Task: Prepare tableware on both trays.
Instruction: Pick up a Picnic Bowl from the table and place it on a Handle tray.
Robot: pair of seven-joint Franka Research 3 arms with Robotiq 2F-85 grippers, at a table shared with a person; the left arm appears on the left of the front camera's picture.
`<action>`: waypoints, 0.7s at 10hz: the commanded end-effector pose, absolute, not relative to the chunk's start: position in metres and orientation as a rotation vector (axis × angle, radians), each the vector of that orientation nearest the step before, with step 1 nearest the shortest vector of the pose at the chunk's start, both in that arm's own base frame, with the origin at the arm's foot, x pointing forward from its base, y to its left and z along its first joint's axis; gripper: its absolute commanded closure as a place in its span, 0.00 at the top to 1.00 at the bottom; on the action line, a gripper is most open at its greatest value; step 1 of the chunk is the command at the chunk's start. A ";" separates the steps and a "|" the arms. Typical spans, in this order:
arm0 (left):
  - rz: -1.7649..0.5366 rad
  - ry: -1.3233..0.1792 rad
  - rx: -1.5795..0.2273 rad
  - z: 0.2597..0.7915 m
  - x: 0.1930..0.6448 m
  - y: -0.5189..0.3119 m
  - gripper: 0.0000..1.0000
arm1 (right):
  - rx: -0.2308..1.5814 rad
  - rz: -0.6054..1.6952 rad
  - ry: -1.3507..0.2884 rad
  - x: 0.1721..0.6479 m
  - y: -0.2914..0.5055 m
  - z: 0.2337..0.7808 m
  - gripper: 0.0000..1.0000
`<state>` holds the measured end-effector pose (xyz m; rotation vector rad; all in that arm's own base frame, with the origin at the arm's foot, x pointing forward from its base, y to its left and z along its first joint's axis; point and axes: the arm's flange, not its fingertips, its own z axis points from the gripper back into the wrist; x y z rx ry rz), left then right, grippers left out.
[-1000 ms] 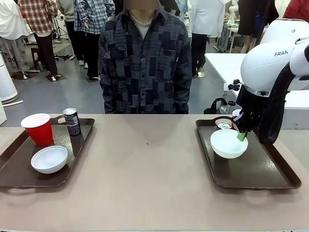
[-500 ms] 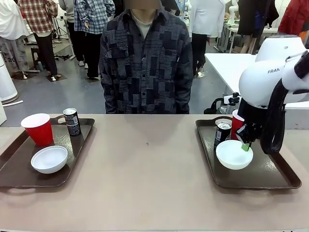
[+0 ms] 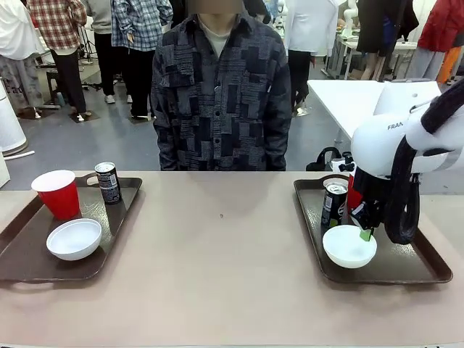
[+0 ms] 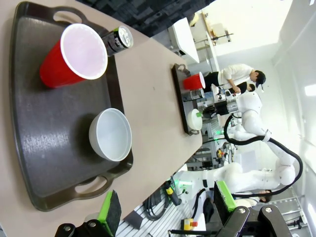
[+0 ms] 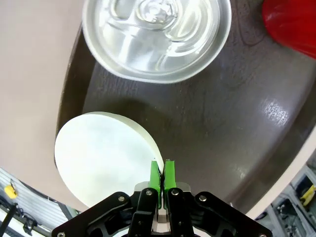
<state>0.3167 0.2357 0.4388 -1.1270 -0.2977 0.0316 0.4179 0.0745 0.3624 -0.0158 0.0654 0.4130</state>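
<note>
On the right tray (image 3: 406, 264) my right gripper (image 3: 366, 232) is shut on the rim of a white bowl (image 3: 348, 246), low at the tray's near part; whether it rests there I cannot tell. The right wrist view shows the green pads (image 5: 156, 174) pinching the bowl (image 5: 103, 158), with a can top (image 5: 155, 34) and red cup (image 5: 291, 24) beyond. A dark can (image 3: 333, 205) and red cup (image 3: 353, 190) stand behind the bowl. The left tray (image 3: 18, 268) holds a red cup (image 3: 58, 193), can (image 3: 109, 182) and bowl (image 3: 74, 238). My left gripper (image 4: 165, 202) hangs open above that tray (image 4: 29, 148).
A person in a dark patterned shirt (image 3: 221, 94) stands at the table's far side, hands out of sight. The tan tabletop (image 3: 217, 254) stretches bare between the two trays. Other people and white tables fill the background.
My right gripper has carried the bowl down and toward the tray's near edge, uncovering the can and red cup behind it. The left tray's things have not moved.
</note>
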 end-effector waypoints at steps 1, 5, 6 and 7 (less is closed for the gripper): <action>0.030 -0.306 -1.129 0.442 0.315 0.236 1.00 | -0.062 0.419 0.070 0.426 0.070 0.353 0.04; 0.030 -0.306 -1.129 0.442 0.315 0.236 1.00 | -0.072 0.434 0.056 0.418 0.074 0.363 0.36; 0.030 -0.306 -1.129 0.442 0.315 0.236 1.00 | -0.075 0.445 0.034 0.411 0.076 0.374 0.50; 0.030 -0.306 -1.129 0.442 0.315 0.236 1.00 | -0.070 0.456 0.012 0.404 0.078 0.387 0.56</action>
